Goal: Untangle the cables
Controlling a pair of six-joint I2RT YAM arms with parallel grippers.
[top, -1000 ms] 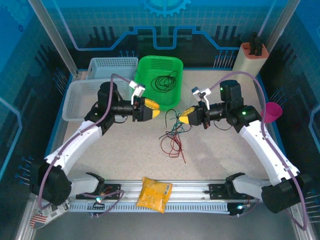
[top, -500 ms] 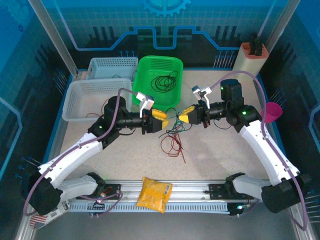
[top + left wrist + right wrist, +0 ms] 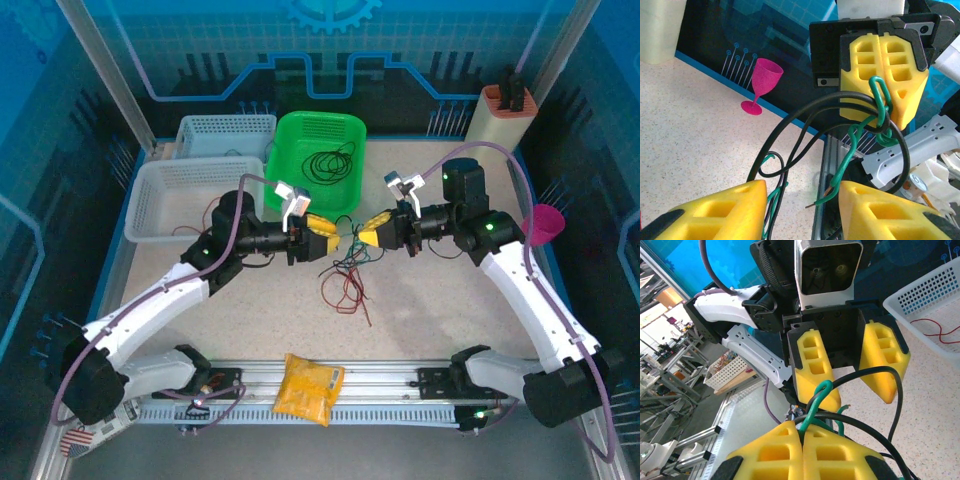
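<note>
There, above the middle of the speckled table (image 3: 428, 305), the right gripper (image 3: 363, 234) was clamped shut on green and black strands of the tangle of thin red, green and black cables (image 3: 345, 272). Facing it from the left, the left gripper (image 3: 330, 235) stood with jaws apart around a black loop. Red strands trailed onto the tabletop, nearer than the green plastic basket (image 3: 290, 140).

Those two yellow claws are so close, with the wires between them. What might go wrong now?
The right claw pinches the green cable only at its tips, so a tug may pull it free. The open left claw straddles the black cable close to the green one; closing may catch both and tighten the knot. The red cable trails on the table and may drag along.
</note>
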